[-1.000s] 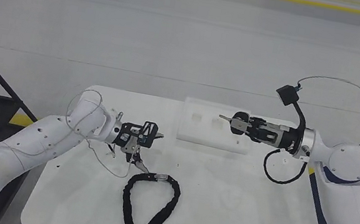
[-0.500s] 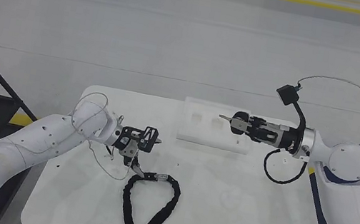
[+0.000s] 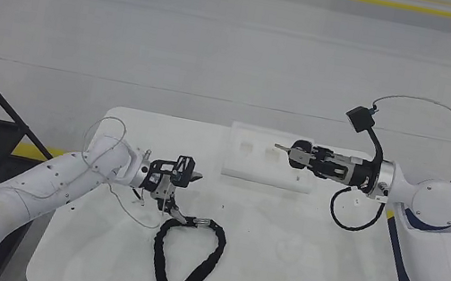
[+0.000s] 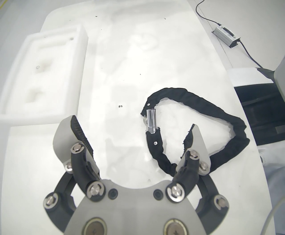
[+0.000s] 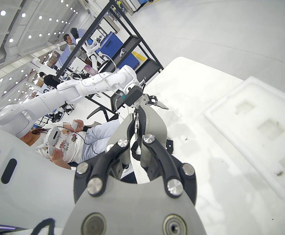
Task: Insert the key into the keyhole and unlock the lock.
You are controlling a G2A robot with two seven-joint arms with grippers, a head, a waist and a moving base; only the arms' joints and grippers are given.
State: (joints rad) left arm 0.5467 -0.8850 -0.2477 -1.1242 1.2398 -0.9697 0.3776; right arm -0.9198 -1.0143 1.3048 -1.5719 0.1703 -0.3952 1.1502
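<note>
On the left side of the white table, the left gripper hangs low with its 2 fingers spread wide and nothing between the pads. The black fabric-sleeved chain lock lies flat on the table in a closed loop, toward the robot's side of the table's middle. Its silver lock cylinder, where the 2 chain ends meet, sits in the gap between the open fingers, a little ahead of the tips and nearer 1 finger than the other. That nearer finger stands in front of the chain's sleeve in the left wrist view. I cannot tell whether it touches the chain. In the top view the cylinder end lies just beside the left claw, on its right side.

Farther right, a white foam tray with shallow square recesses rests at the table's far edge. Over the tray's right part, the right gripper is held level and points toward the left side. Its fingers are pressed together on the key, whose blade sticks out past the tips. Key and cylinder are well apart.
</note>
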